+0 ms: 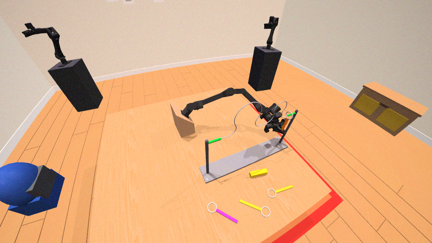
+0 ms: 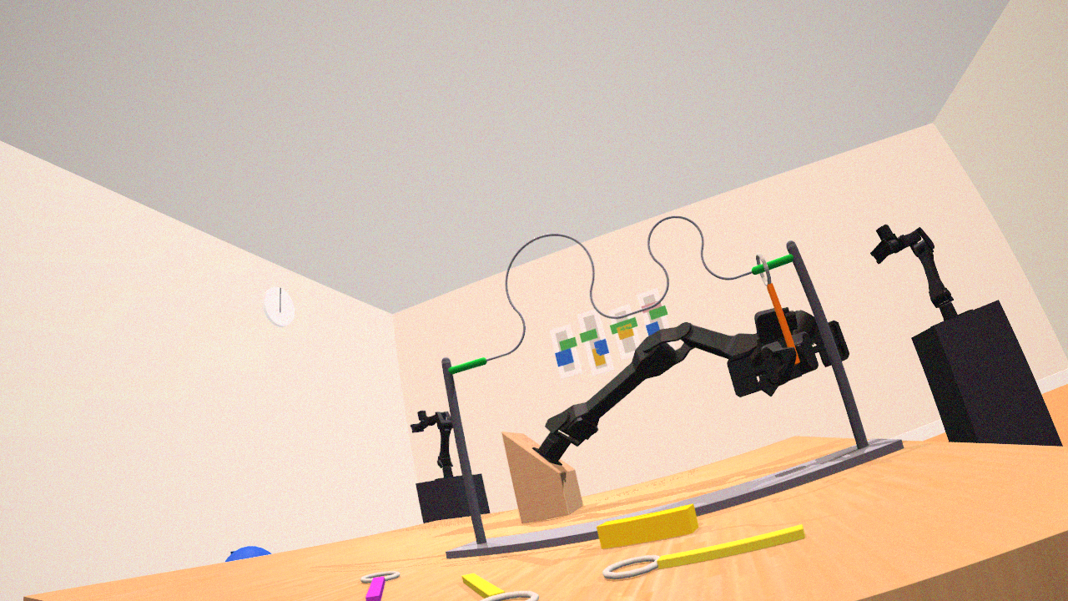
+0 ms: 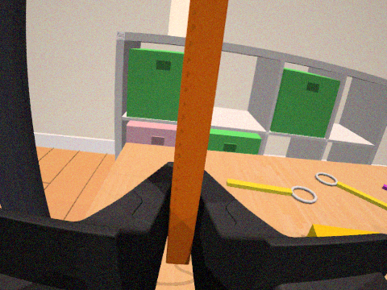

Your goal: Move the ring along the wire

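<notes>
The ring (image 1: 292, 116) (image 2: 768, 276) hangs around the green part of the wire (image 1: 293, 113) (image 2: 782, 261) beside the right-hand post (image 1: 290, 124) (image 2: 828, 335) (image 3: 18, 121), at the right of the frame in the top and exterior views. Its orange handle (image 1: 285, 124) (image 2: 781, 317) (image 3: 199, 121) slants down from it, and the gripper (image 1: 284, 131) (image 2: 791, 352) (image 3: 182, 172) is closed on the handle's lower part, one finger on either side. From that green part the thin grey wire (image 1: 235, 120) (image 2: 552, 235) winds in loops to the other green part (image 1: 214, 140) (image 2: 468, 365), at the left-hand post (image 1: 207, 157) (image 2: 464, 456). Both posts rise from a long grey base (image 1: 241, 157) (image 2: 537, 537) on the worktop (image 1: 135, 166) (image 2: 896, 507) (image 3: 250, 169). Near the base lies a yellow block (image 1: 258, 172) (image 2: 647, 527) (image 3: 343, 231). Lower in the top view, two rings with yellow handles and one with a magenta handle (image 1: 226, 216) (image 2: 375, 588) lie flat. The arm (image 1: 213, 99) (image 2: 616, 388) reaches over from its slanted wooden mount (image 1: 182, 124) (image 2: 537, 486). In the wrist view, a grey shelf unit (image 3: 119, 80) stands beyond the worktop, with green boxes and a pink one in its compartments.
</notes>
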### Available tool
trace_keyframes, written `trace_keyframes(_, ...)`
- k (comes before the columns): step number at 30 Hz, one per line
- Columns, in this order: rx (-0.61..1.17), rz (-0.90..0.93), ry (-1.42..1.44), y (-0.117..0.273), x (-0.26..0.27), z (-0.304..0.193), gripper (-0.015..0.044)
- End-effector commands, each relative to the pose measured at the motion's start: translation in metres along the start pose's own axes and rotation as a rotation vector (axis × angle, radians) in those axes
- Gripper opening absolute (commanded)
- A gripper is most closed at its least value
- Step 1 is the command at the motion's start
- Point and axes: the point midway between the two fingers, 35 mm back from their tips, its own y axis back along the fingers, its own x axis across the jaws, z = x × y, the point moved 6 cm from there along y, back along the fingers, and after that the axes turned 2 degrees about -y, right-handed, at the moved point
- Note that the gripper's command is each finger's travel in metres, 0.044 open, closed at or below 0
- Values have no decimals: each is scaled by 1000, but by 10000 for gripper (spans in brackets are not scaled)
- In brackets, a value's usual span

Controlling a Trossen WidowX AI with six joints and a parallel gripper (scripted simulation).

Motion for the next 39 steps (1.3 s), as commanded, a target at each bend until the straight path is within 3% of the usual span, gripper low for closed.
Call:
trace_keyframes(1,-1,3,-6,0,1,2,-150)
trace_keyframes(11,18,2,-5,3,0,4,-150)
trace_keyframes(39,433,-22,26,48,-30,41,-150)
